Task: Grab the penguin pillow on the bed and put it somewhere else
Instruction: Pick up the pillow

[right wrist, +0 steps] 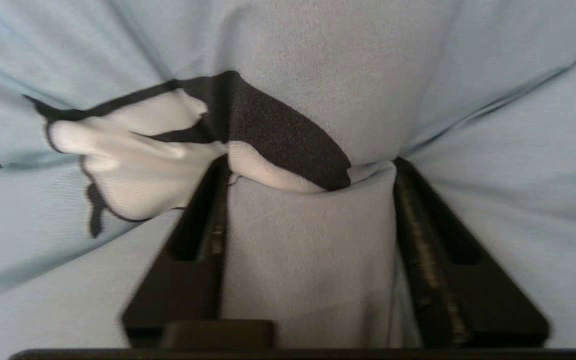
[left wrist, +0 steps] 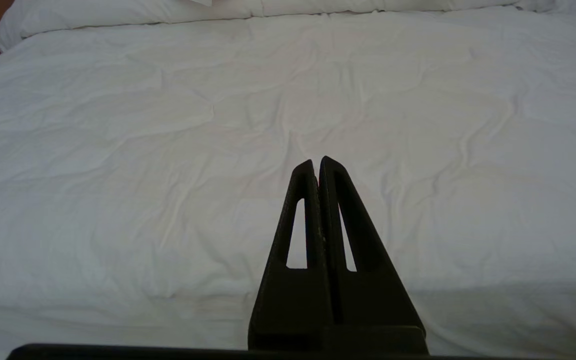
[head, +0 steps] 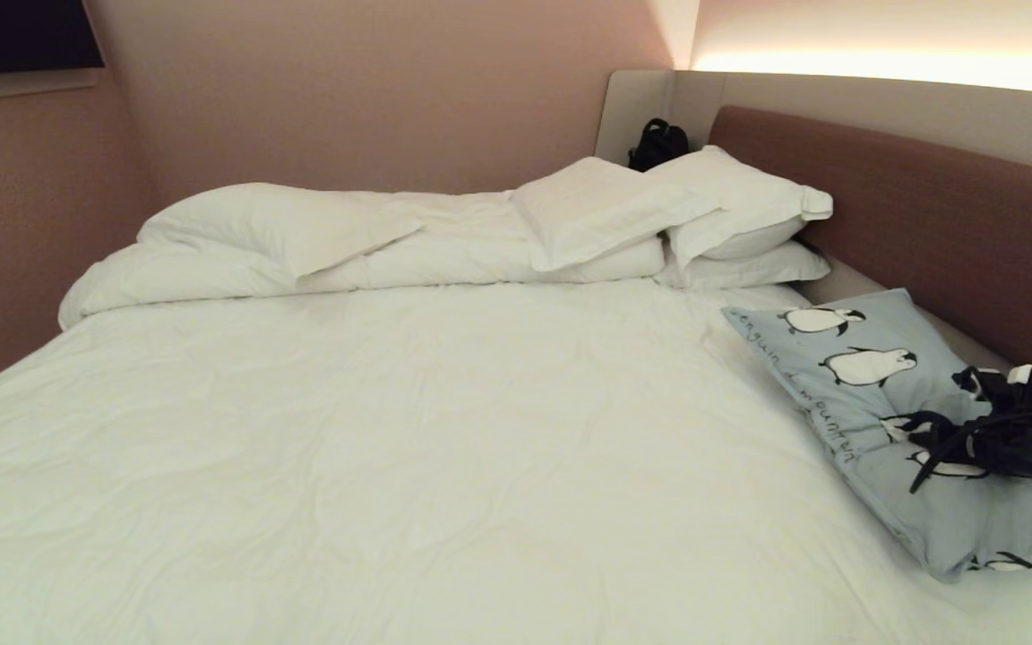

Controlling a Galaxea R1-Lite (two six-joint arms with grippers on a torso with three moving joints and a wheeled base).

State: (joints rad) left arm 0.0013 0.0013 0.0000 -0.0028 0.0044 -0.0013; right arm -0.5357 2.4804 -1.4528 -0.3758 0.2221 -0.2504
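Note:
The penguin pillow (head: 847,394), light blue-grey with black-and-white penguins and dark lettering, lies on the bed (head: 391,430) at its right side, beside the headboard. My right gripper (head: 946,439) presses down into the pillow's near half. In the right wrist view its two black fingers (right wrist: 203,240) pinch a bulging fold of the pillow's fabric (right wrist: 308,240), with creases running out from the tips of the gripper (right wrist: 310,162). My left gripper (left wrist: 316,162) hangs shut and empty over the white duvet (left wrist: 118,150), out of the head view.
Three white pillows (head: 659,210) are stacked at the far right, next to a rolled white duvet (head: 301,242). A brown padded headboard (head: 928,206) runs along the right. A black object (head: 657,143) sits behind the pillows. Pink walls (head: 32,224) close the left and far sides.

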